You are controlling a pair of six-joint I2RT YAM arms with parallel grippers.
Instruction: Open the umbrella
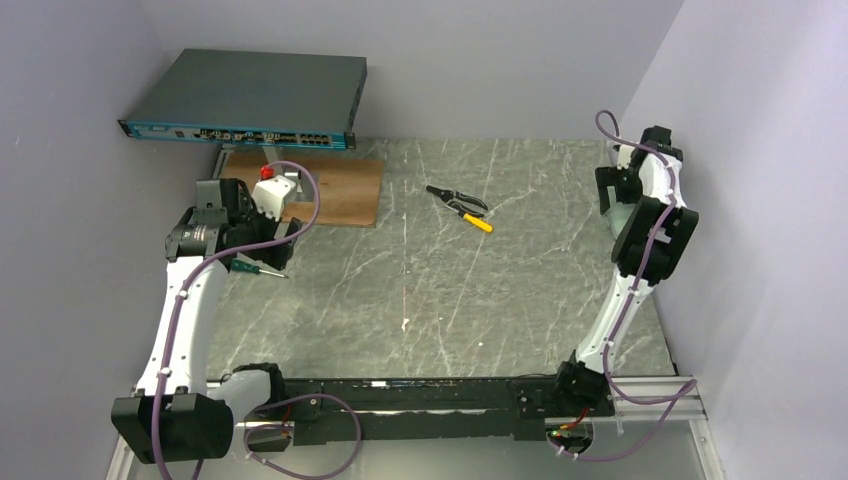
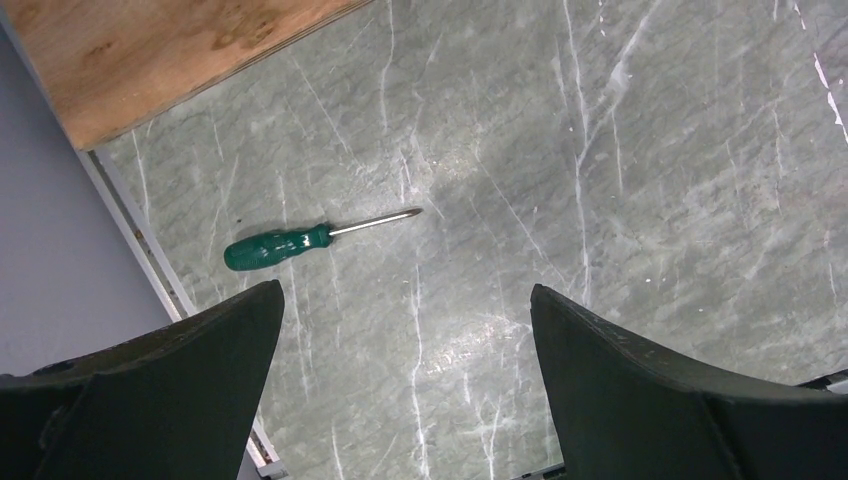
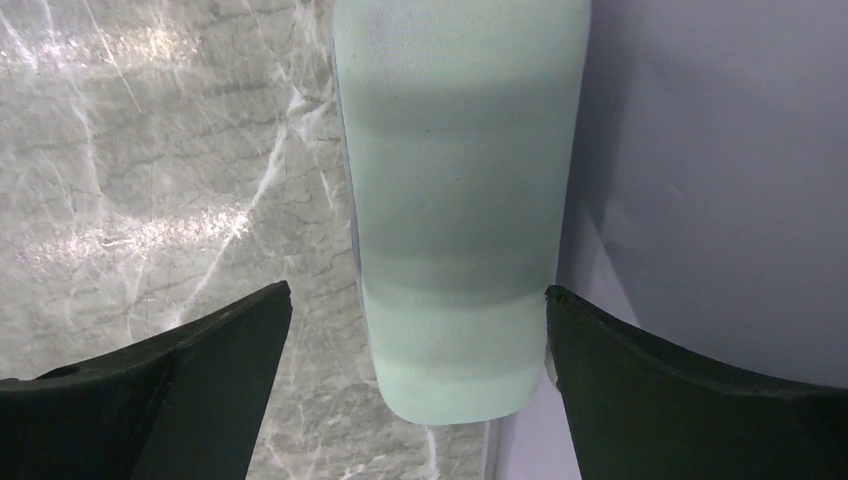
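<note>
Marble tabletop (image 1: 450, 290): we see no umbrella. Only a pale green case (image 3: 455, 200) lies along the right wall (image 3: 700, 150), its long axis running under the gap of the wide-open right gripper (image 3: 416, 288). Left gripper (image 2: 406, 286), also wide, sits well apart.

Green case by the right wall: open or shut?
Looks shut. In the right wrist view the case shows one smooth unbroken shell, no gap or interior; its far end is cropped, so not certain.
</note>
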